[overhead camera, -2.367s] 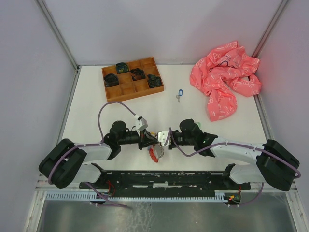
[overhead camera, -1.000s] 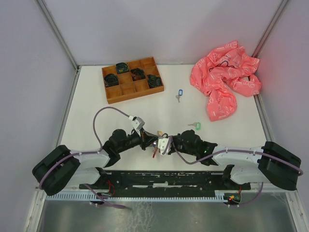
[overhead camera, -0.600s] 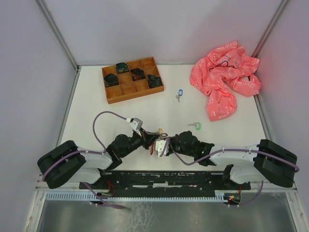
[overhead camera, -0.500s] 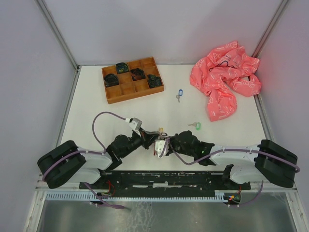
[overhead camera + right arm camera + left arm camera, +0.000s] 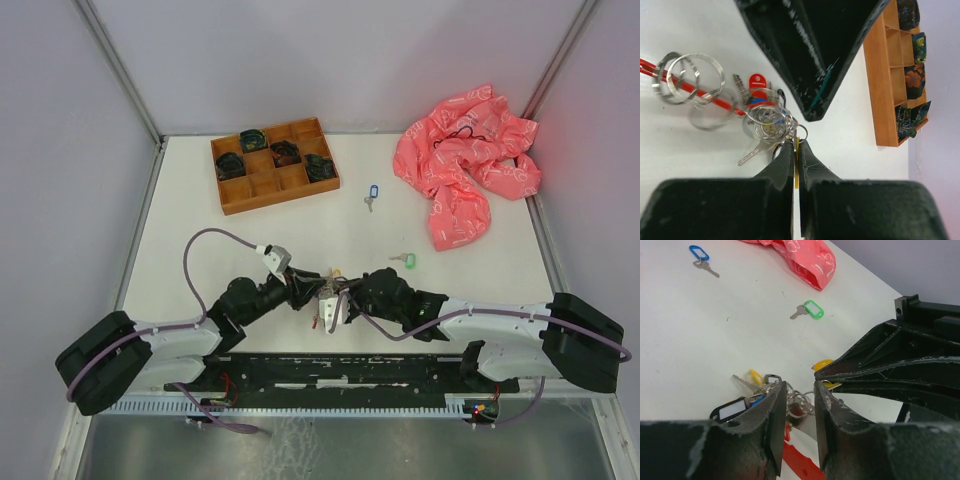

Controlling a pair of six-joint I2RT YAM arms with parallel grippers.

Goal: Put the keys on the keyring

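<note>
Down at the near edge of the table (image 5: 190,215) the two arms meet nose to nose over the keyring (image 5: 770,120). It is a cluster of thin silver rings held up off the table, with keys fanned around it. The right gripper (image 5: 795,146) is pinched tight on a yellow tag (image 5: 796,167). The tag shows edge-on between the fingers, its long axis in line with them and its end pointing into the rings. The left gripper (image 5: 799,389) has only a narrow gap between its jaws. Rings show through that gap, but I can't tell whether the pads touch them. A red strap (image 5: 695,90) hangs from the rings above the tabletop. A bare key (image 5: 752,152) sticks out slantwise from the bunch, blade pointing away from the rings. Farther out, well apart from the bunch, lie two single keys. The green-tagged key (image 5: 403,261) lies roughly crosswise, blade toward the left arm's side. The blue-tagged key (image 5: 371,195) lies nearly lengthwise, tag far and blade toward the arms. Beyond them sit a wooden tray (image 5: 275,165) and a crumpled pink cloth (image 5: 465,165).
</note>
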